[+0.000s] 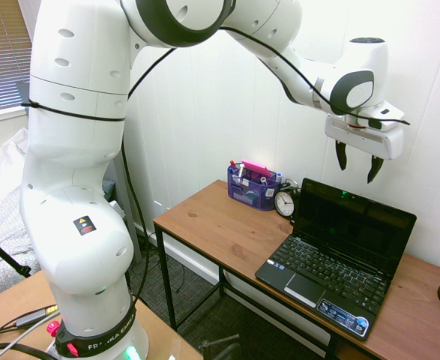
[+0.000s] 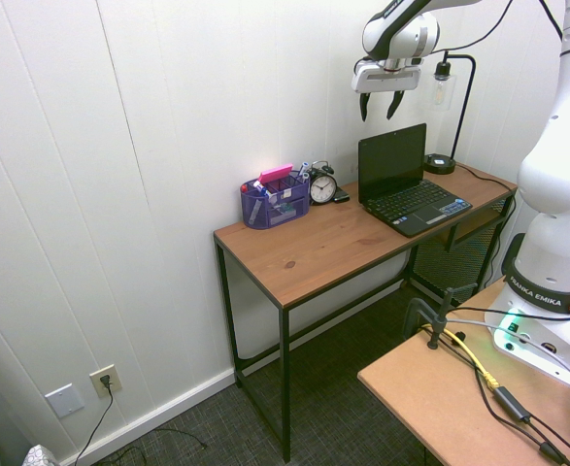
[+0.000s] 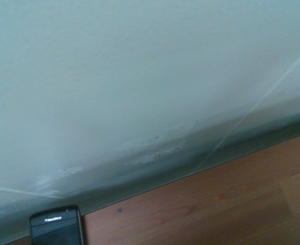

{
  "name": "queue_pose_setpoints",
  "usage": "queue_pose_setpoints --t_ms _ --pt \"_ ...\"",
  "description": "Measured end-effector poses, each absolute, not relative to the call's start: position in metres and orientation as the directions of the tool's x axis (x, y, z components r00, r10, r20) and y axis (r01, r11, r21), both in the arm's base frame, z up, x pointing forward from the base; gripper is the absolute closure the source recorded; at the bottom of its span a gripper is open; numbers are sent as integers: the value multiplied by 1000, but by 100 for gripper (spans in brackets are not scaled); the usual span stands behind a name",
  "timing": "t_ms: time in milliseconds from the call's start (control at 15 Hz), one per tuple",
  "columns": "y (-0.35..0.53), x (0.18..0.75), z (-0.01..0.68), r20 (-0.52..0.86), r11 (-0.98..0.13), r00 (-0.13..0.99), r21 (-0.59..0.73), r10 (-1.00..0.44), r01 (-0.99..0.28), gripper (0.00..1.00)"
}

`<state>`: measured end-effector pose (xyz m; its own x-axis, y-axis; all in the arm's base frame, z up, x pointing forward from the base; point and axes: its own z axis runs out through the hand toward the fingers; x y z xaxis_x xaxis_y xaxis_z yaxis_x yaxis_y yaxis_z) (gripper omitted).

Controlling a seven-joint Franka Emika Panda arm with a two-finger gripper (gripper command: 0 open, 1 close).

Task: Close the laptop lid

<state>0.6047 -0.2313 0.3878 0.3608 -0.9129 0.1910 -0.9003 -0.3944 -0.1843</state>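
1. Purple caddy (image 2: 275,202) on the wooden desk (image 1: 205,217) — pens (image 2: 259,188) and a pink item (image 2: 276,173) in it.
2. Black alarm clock (image 1: 285,202) just beside the caddy, its face white.
3. Dark phone (image 3: 56,226) lying near the clock — "BlackBerry" printed on it.
4. Black lamp (image 2: 466,97) with a glass shade (image 2: 444,90), standing on the desk.
5. Window blinds (image 1: 6,56) above white bedding (image 1: 6,169).

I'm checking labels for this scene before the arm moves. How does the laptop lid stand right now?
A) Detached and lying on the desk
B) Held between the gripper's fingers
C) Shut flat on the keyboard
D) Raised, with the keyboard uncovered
D: the laptop lid stands up from the base, leaving the keyboard in plain view.
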Motion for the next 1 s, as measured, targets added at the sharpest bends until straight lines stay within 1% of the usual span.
queue_pose_setpoints --t_ms 1000 --pt "-255 595 339 127 -359 343 -128 -931 -925 100"
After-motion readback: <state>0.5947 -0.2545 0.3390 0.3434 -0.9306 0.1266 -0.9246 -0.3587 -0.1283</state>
